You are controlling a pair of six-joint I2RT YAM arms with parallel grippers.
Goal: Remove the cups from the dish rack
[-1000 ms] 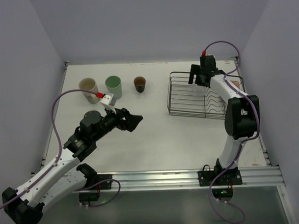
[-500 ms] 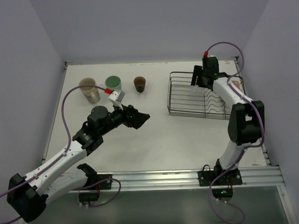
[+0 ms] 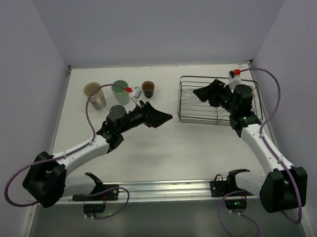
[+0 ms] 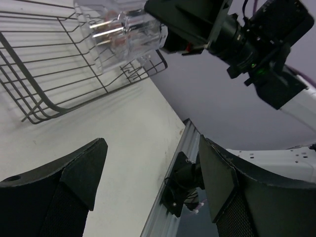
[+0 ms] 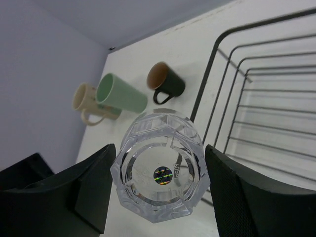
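The right claw is closed part-way around a clear faceted glass, one black finger on each side of it. It holds the glass on its side in the air at the left end of the dish rack. Whether the glass touches the wires cannot be told from any view. A small round iridescent sticker sits at the centre of the glass's base, and the tiny characters beside it are too small to read. The left claw is spread wide and holds nothing. It points across the bare white table toward the rack and stops short of its near-left corner. In the left wrist view the glass hangs above the rack's wire rim, with the right claw's black fingers gripping it. Three more cups stand upright in a row on the table, left of the rack and well apart from it. They are a cream cup with a handle, a mint-green cup just beside it, and a shorter dark brown cup with a handle and a tan inside.
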